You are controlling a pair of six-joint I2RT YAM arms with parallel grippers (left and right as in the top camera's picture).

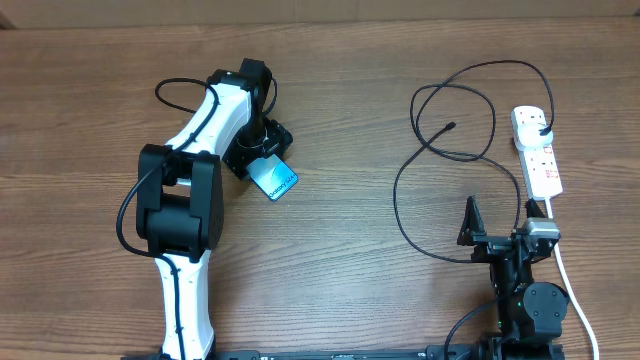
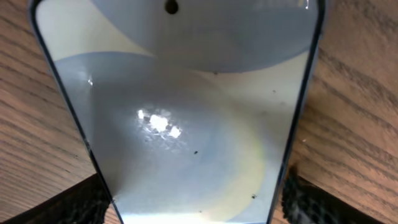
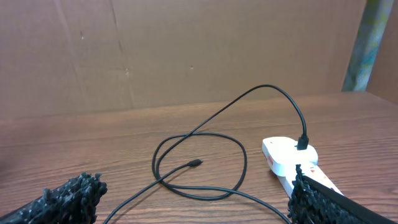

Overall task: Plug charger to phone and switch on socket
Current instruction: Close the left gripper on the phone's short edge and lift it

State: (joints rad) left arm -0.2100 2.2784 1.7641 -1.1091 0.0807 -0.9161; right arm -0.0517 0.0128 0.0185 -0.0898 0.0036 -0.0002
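The left claw (image 1: 262, 164) is closing around the slim rectangular smartphone (image 1: 274, 179) with its light blue-teal screen. Its textured black fingers (image 2: 90, 202) flank the dark edges, left of centre on the brown wood-grain counter (image 1: 350, 260). Well apart on the right, the long thin black cable (image 1: 400, 200) loops, its small connector tip (image 1: 452, 126) lying loose. Its black plug (image 1: 541, 122) sits in the white elongated power strip (image 1: 537, 152). The right claw (image 1: 500, 215) hangs spread wide, holding nothing, near the strip.

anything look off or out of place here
Nothing damaged or spilled. The phone sits askew between the left gripper's open jaws, and the charger lies in loose crossed loops, its tip unplugged.
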